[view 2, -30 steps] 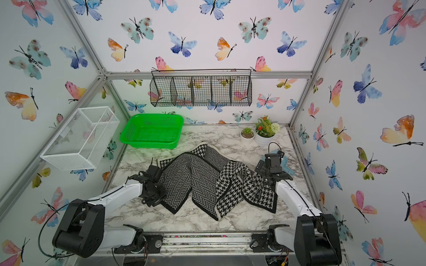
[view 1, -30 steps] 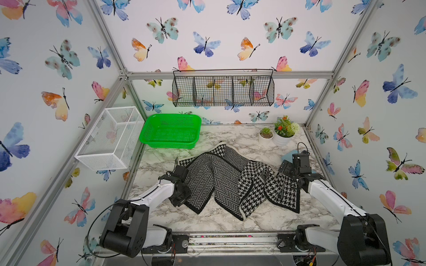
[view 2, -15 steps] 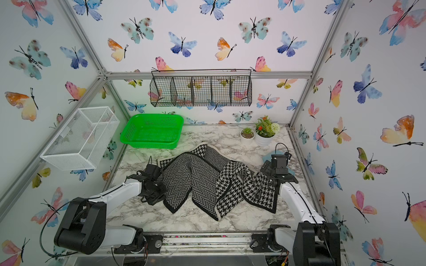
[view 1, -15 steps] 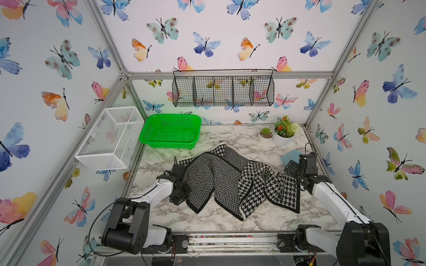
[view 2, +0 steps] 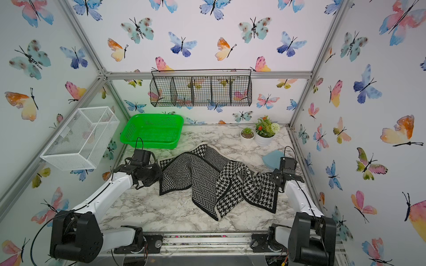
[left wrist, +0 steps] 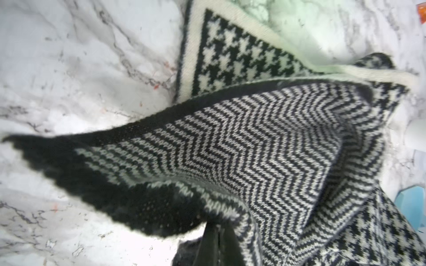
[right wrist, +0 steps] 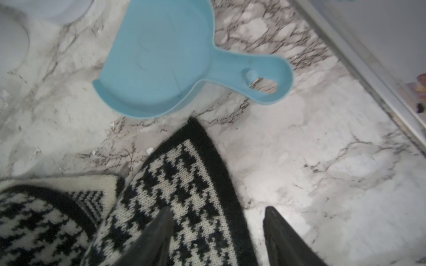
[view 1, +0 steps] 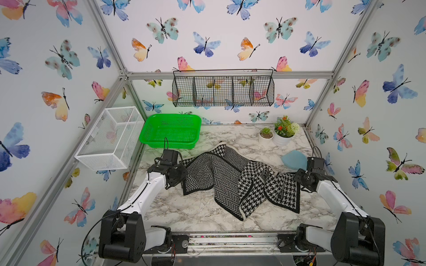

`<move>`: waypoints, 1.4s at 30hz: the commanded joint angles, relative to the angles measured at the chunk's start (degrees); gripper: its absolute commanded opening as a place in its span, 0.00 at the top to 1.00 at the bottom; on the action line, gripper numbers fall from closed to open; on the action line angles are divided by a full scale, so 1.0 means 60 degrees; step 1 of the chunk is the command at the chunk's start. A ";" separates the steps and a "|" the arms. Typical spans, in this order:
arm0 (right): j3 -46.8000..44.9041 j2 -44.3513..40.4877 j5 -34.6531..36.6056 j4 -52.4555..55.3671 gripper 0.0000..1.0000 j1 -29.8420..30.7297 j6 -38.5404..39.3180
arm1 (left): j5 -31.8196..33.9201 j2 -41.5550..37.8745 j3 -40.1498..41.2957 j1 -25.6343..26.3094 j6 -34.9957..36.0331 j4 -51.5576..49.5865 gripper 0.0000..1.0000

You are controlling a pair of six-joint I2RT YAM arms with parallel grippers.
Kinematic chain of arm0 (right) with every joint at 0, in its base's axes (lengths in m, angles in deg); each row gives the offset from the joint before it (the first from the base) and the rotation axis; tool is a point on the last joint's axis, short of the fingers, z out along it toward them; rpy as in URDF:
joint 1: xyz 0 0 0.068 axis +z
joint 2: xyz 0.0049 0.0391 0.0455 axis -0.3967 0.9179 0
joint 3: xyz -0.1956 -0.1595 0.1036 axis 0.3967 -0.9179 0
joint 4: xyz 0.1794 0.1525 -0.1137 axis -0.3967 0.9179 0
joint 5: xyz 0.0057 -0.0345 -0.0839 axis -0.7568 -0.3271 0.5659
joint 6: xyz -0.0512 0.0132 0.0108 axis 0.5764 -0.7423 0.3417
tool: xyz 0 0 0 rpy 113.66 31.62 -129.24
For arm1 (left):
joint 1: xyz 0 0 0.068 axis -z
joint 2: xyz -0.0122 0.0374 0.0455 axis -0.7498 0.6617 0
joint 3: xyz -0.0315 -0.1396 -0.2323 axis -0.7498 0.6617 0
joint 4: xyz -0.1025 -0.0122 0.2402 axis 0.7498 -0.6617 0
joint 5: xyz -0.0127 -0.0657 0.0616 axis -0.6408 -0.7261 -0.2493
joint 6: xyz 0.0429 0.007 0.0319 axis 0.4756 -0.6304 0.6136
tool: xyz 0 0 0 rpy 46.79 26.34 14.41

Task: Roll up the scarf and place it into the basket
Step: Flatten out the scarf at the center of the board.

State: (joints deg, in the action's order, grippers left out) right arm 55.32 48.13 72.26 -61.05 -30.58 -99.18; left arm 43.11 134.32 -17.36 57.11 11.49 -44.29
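— Progress?
— None rolled: we see the scarf (view 1: pixel 230 179) sprawled mid-table, the green basket (view 1: pixel 169 145) empty at eleven o'clock.
— Grips?
— Our left gripper (left wrist: pixel 217 230) pinches its nine-o'clock edge (lifted slightly); right gripper (right wrist: pixel 217 209) straddles the three-o'clock corner, jaws apart. Open marble (view 1: pixel 184 211) at six; blue dustpan (right wrist: pixel 161 57) crowds two.

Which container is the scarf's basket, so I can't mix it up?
Look to the far left corner of the marble table. The basket sits there: shallow, bright green plastic with lattice sides. The white mesh box and black wire rack nearby hang on the walls; only it is green.
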 commanded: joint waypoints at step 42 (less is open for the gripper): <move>0.3987 -0.0243 -0.2391 0.1507 0.98 -0.0423 -0.0384 | -0.1661 0.0374 -0.0430 -0.2694 0.1928 -0.0268 1.00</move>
State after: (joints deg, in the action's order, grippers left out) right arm 72.67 48.63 61.46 -54.51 -32.13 -100.87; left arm 34.30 137.53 -18.76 42.75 22.00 -45.45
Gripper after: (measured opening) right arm 0.051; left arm 0.048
